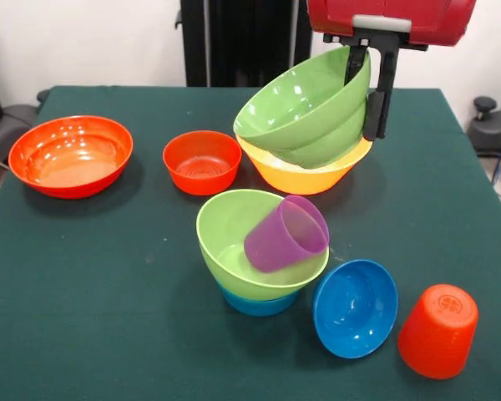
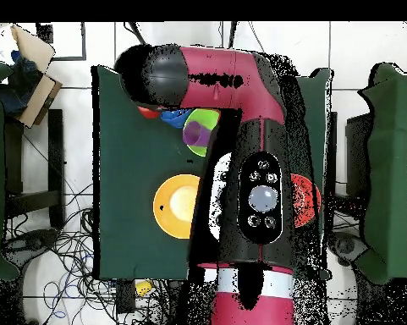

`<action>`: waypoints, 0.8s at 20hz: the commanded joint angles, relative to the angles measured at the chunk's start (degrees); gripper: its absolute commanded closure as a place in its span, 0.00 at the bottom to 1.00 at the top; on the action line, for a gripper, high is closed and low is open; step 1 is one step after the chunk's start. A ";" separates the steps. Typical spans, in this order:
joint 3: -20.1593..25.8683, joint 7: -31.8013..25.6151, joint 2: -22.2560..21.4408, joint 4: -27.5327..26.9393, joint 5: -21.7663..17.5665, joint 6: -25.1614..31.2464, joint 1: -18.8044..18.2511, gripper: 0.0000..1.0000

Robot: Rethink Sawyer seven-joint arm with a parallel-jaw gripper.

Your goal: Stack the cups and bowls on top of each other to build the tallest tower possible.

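My gripper (image 1: pixel 367 90) is shut on the rim of a light green bowl (image 1: pixel 305 104), one finger inside the bowl and one outside. That bowl tilts toward the camera, its underside in the air, clear of the large yellow-orange bowl (image 1: pixel 305 177) (image 2: pixel 177 206). In the middle stands the tower: a second light green bowl (image 1: pixel 234 242) nested on a light blue bowl (image 1: pixel 259 303). A purple cup (image 1: pixel 285 234) (image 2: pixel 197 133) lies on its side in it. In the overhead view the arm hides my gripper.
A dark blue bowl (image 1: pixel 355 307) leans on its edge right of the tower, beside an upside-down orange-red cup (image 1: pixel 438 330). A medium red-orange bowl (image 1: pixel 202 160) and a large red-orange bowl (image 1: pixel 71 154) stand at the left. The table's edge (image 1: pixel 0 200) runs close by the large bowl.
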 commanded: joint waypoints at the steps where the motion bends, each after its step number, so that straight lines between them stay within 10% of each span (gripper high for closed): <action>1: 1.09 -3.55 5.80 -8.37 -4.83 14.28 0.99 1.00; 8: -6.42 15.49 24.86 -29.12 -5.34 13.14 7.47 1.00; 16: -10.53 13.57 22.87 -30.25 -1.20 22.38 8.80 1.00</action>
